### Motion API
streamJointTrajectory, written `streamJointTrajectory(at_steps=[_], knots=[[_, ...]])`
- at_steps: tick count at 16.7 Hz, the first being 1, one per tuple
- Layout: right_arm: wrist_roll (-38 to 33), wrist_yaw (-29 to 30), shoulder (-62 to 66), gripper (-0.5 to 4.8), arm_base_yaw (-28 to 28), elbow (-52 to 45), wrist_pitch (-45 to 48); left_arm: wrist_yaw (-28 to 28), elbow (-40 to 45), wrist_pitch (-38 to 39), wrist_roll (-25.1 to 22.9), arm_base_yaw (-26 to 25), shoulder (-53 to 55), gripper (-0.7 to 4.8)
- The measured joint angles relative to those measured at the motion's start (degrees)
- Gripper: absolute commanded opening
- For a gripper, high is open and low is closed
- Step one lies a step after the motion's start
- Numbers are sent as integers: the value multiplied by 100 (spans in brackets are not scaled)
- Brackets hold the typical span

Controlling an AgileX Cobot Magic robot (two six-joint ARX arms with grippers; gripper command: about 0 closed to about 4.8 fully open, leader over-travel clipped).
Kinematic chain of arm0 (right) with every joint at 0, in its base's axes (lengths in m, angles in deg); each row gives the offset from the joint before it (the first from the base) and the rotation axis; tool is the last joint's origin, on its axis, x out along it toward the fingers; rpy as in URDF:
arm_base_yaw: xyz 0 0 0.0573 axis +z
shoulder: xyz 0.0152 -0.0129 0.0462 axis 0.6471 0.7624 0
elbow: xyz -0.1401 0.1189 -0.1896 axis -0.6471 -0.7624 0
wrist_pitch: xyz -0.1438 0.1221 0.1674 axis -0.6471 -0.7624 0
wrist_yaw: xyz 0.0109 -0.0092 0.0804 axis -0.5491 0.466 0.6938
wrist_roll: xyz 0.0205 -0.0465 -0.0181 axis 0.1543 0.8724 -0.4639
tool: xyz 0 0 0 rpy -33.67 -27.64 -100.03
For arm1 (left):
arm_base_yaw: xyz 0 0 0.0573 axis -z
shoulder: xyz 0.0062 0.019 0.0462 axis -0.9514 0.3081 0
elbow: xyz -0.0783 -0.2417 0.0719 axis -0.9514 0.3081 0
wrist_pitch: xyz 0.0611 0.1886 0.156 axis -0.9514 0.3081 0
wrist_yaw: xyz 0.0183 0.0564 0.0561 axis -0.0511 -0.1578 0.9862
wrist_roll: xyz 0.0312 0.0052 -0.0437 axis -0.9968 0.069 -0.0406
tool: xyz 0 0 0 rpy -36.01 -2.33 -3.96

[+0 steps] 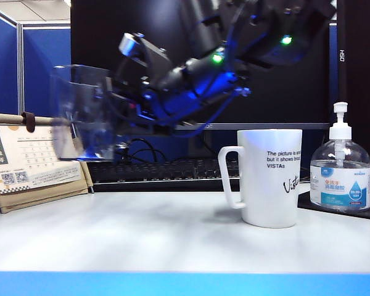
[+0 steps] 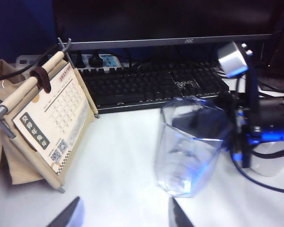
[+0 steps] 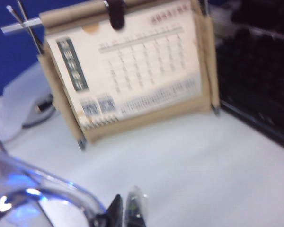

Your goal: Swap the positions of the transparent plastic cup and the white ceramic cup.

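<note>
Exterior view: transparent plastic cup (image 1: 86, 114) aloft and blurred, clear of the table (image 1: 172, 237), just right of the desk calendar (image 1: 34, 163) at left, carried on a dark arm reaching across from the right. White ceramic cup (image 1: 268, 179) upright on the table right of centre, handle leftward, pump bottle (image 1: 340, 169) just beside it; bare tabletop between mug and calendar. Left wrist view: left gripper (image 2: 125, 215) with fingers apart, holding nothing, cup ahead of the tips; keyboard (image 2: 156, 85) beyond. Right wrist view: right gripper (image 3: 128, 213) fingers clamped on the cup's clear handle, calendar ahead, open table between.
</note>
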Motion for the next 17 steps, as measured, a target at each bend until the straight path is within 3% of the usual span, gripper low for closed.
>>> streamJointTrajectory(at_steps=[11,17], knots=[[-2,-404,813,-6,201,256,63,-17,0,-2,0,0,-2,236],[-2,-581,1165,-6,192,264,564,-24,0,-2,0,0,0,236]])
